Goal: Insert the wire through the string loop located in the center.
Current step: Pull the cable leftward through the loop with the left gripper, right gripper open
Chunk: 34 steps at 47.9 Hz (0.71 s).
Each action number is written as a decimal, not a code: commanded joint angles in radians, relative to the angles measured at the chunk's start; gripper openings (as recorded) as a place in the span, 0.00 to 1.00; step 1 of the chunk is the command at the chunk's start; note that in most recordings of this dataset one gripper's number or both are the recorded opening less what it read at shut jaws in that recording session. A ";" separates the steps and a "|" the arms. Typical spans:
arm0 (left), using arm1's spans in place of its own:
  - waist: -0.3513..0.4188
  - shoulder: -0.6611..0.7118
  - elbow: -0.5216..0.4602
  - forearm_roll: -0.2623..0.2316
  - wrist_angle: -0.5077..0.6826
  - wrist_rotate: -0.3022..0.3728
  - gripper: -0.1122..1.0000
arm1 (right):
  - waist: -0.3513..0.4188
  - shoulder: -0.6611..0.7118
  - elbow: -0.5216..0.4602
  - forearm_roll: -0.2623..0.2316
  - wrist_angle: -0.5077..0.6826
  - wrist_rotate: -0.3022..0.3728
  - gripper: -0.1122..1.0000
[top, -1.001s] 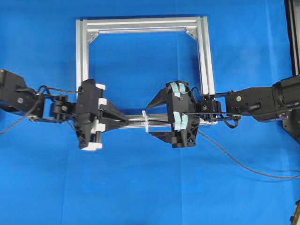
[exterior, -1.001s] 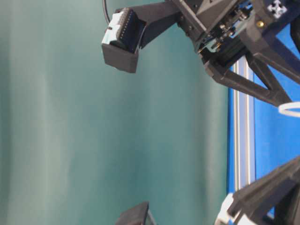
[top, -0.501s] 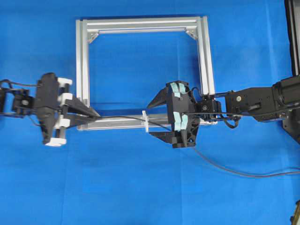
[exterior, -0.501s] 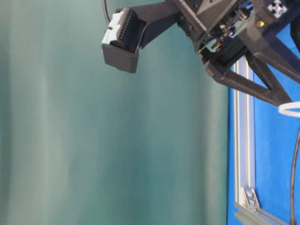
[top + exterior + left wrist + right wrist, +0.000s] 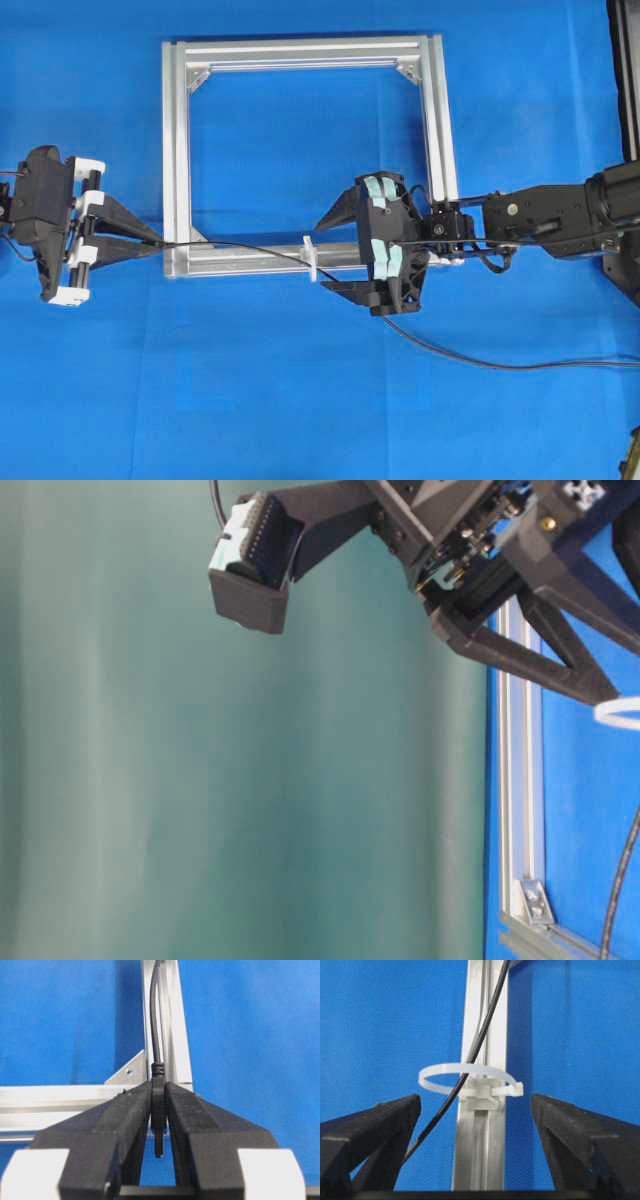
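**No legible markings on the rig**

No text, label, brand, number or sign is showing legibly in any view. The pale tape patches on the right gripper point(image 5: 338, 252) are appearing blank from overhead, and the aluminium frame point(image 5: 432, 120) and the blue table cover point(image 5: 300, 400) are carrying no print.

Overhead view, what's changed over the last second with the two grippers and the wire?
The left gripper, shut on the wire's plug, has pulled away to the left, from beside the string loop to past the frame's left bar. It drew more wire through the loop. The right gripper stayed open beside the loop, and frame and loop did not move.
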 commanded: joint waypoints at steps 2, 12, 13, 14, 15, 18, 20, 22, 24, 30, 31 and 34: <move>-0.002 -0.011 -0.003 0.005 0.026 0.002 0.18 | -0.002 -0.031 -0.009 -0.003 0.005 0.000 0.97; -0.003 -0.012 -0.003 0.006 0.041 -0.002 0.18 | -0.002 -0.037 -0.006 -0.002 0.009 0.002 0.97; -0.002 -0.012 -0.003 0.005 0.041 -0.003 0.18 | 0.000 -0.038 -0.006 -0.002 0.009 0.000 0.97; -0.003 -0.012 -0.003 0.005 0.041 -0.005 0.18 | -0.002 -0.040 -0.006 -0.002 0.011 0.002 0.97; -0.003 -0.012 -0.003 0.005 0.041 -0.006 0.18 | 0.000 -0.040 -0.006 -0.002 0.012 0.000 0.97; -0.002 -0.012 -0.003 0.005 0.041 -0.020 0.19 | -0.002 -0.044 -0.006 -0.002 0.017 0.000 0.97; -0.002 -0.012 -0.005 0.005 0.041 -0.032 0.23 | -0.002 -0.046 -0.006 -0.002 0.021 0.002 0.97; -0.002 -0.012 -0.005 0.005 0.041 -0.043 0.34 | -0.002 -0.046 -0.005 -0.002 0.026 0.002 0.97; -0.003 -0.012 -0.003 0.006 0.043 -0.048 0.45 | 0.000 -0.048 -0.006 -0.003 0.028 0.002 0.97; -0.002 -0.012 -0.002 0.005 0.063 -0.046 0.78 | -0.002 -0.048 -0.006 -0.003 0.032 0.002 0.97; -0.002 -0.012 -0.002 0.005 0.064 -0.046 0.82 | -0.002 -0.048 -0.006 -0.002 0.032 0.000 0.97; -0.002 -0.012 -0.002 0.005 0.071 -0.048 0.91 | -0.002 -0.048 -0.006 -0.002 0.032 0.000 0.97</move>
